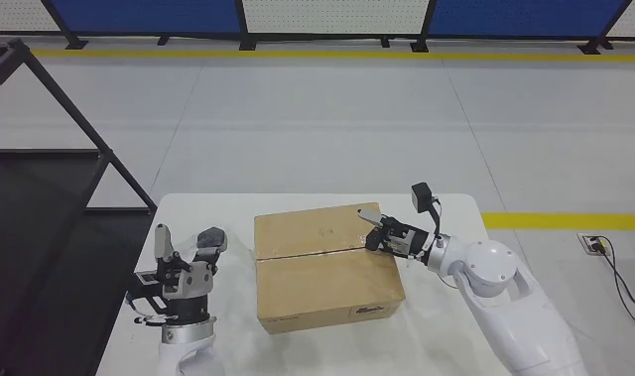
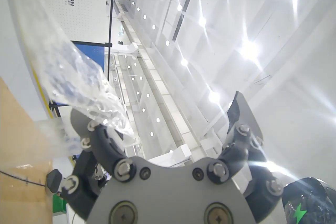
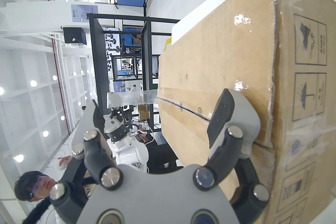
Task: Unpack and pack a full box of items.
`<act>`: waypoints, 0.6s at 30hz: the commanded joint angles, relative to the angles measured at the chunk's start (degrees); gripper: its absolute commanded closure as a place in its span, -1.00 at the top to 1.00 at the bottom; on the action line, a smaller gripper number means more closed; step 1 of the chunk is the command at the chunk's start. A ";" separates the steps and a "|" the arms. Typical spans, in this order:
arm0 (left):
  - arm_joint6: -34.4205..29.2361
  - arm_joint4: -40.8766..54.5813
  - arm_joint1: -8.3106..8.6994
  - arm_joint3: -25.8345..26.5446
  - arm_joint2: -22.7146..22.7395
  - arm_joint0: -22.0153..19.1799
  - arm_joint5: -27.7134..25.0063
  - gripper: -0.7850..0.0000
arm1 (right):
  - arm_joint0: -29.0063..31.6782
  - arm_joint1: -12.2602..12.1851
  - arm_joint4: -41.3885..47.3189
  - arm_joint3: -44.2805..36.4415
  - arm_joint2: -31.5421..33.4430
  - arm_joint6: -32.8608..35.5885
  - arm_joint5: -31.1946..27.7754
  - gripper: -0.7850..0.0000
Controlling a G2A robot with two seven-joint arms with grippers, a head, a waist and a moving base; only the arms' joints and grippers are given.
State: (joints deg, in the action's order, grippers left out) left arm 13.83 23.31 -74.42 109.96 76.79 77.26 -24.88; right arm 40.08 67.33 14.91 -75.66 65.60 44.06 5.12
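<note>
A white surface (image 1: 198, 212) carries a large brown cardboard box (image 1: 322, 277), which sits mid-surface near the far edge, between the two arms. The white right arm (image 1: 506, 307) bends in from the right edge and lies level with the box's top. The white left arm (image 1: 189, 351) stands upright beside the box's left side, wrist turned up to the ceiling. The right end effector (image 1: 369, 229) is spread wide at the box's right edge, with one ribbed finger (image 3: 223, 114) over the top by the seam's end; contact cannot be told. The left end effector (image 1: 188, 242) also gapes. The box's flaps are closed along a straight seam (image 1: 317, 255). A clear crinkled tape strip (image 2: 65, 64) clings to one left finger. Black handling symbols (image 3: 309, 41) mark the box's end face
</note>
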 commanded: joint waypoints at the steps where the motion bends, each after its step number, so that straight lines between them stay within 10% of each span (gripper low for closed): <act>1: -0.27 -0.62 -0.22 0.06 -1.11 -0.22 0.25 1.00 | 0.00 0.00 0.00 0.00 0.00 0.00 0.00 1.00; 18: -0.28 -7.19 -2.55 -4.90 -9.58 -6.78 4.86 1.00 | 0.00 0.00 0.00 0.00 0.00 0.00 0.00 1.00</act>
State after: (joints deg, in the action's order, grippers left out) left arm 13.63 16.31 -76.86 105.34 67.60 70.69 -20.23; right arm 40.08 67.33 14.91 -75.66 65.60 44.06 5.12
